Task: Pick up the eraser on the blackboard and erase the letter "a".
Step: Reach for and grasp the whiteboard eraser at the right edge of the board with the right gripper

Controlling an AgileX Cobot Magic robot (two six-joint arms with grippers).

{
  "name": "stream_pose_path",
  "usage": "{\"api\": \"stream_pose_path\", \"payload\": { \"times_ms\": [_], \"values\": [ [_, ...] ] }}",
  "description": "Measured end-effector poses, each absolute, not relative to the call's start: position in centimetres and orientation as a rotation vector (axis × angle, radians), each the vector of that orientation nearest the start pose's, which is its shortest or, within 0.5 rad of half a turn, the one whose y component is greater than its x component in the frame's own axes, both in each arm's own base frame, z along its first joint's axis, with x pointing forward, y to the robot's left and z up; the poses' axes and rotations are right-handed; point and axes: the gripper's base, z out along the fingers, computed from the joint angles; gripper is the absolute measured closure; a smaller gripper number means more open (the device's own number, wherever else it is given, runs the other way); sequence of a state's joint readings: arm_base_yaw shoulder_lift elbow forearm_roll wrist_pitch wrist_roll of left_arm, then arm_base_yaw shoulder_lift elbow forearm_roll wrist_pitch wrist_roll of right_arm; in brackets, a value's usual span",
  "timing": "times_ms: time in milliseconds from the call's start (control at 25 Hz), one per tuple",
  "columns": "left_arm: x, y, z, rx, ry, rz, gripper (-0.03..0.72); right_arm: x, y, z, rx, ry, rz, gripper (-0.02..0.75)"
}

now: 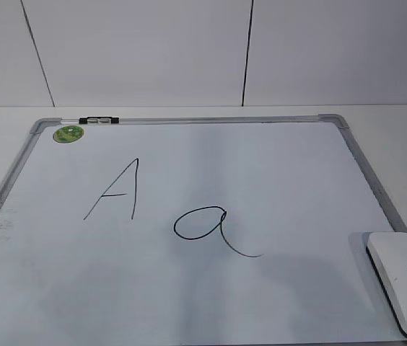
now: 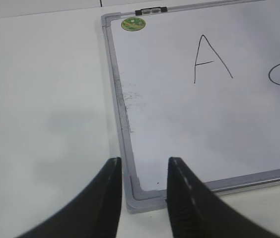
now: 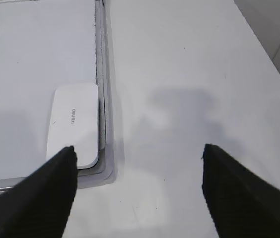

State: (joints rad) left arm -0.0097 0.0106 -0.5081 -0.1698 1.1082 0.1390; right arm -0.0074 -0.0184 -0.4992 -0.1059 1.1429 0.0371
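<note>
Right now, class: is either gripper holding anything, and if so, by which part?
Nothing is held. The left gripper and right gripper are both open and empty; the eraser lies untouched on the blackboard.

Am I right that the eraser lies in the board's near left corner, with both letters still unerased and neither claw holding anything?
One detail is wrong: the eraser lies in the near right corner of the blackboard, as the exterior view shows. The letter "a" and capital "A" are intact, and both claws are empty.

Bare blackboard point(image 1: 211, 288) between eraser point(image 1: 403, 277) and letter "a" point(image 1: 207, 227).
</note>
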Motion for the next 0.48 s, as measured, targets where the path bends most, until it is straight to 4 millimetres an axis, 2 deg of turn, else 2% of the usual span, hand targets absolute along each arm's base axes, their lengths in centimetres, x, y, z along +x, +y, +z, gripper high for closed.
{"api": "stream_pose_path", "payload": {
  "times_ms": [480],
  "values": [
    [-0.7,-1.37,27.68,0.167,2.078,-0.126,0.454,-1.15,-0.87,27.07,0.058,2.105,-0.11,0.144]
  ]
}}
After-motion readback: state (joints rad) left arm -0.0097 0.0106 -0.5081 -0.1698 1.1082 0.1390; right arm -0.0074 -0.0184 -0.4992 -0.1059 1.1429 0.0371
